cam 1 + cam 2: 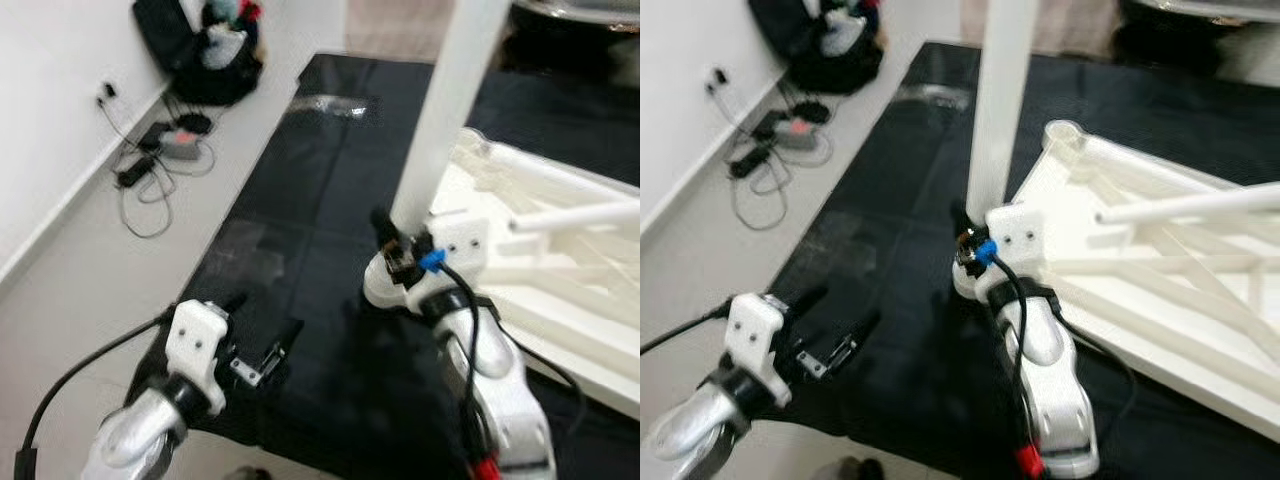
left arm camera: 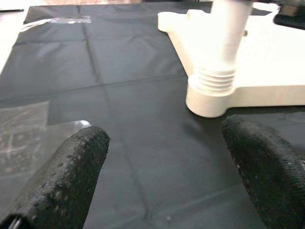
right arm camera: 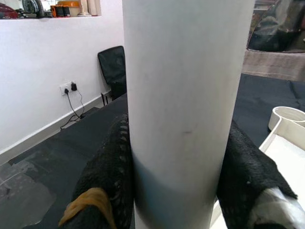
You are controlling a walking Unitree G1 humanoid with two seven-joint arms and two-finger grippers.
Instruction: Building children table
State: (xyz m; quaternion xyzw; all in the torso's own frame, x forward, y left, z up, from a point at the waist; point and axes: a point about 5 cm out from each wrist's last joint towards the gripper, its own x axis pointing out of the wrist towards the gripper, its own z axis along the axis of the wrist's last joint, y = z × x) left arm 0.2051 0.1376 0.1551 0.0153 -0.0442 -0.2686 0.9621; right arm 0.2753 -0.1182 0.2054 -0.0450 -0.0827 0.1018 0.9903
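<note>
Leg fit-up on upturned tabletop (image 1: 1160, 290)
Right end effector (image 3: 178, 191) clamped on upright white leg (image 1: 1002, 100); left end effector (image 2: 167, 167) spread, empty, above black mat (image 1: 300, 180).

Table top (image 1: 1160, 260) on mat (image 1: 300, 200), leg (image 1: 1000, 110) upright at its left corner, cables (image 1: 150, 170) far left.

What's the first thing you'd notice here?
A tall white table leg stands upright at the near corner of the upside-down white tabletop, with the right gripper clamped around it. The left gripper hovers open over the black mat. Cables and a charger lie by the wall.
</note>
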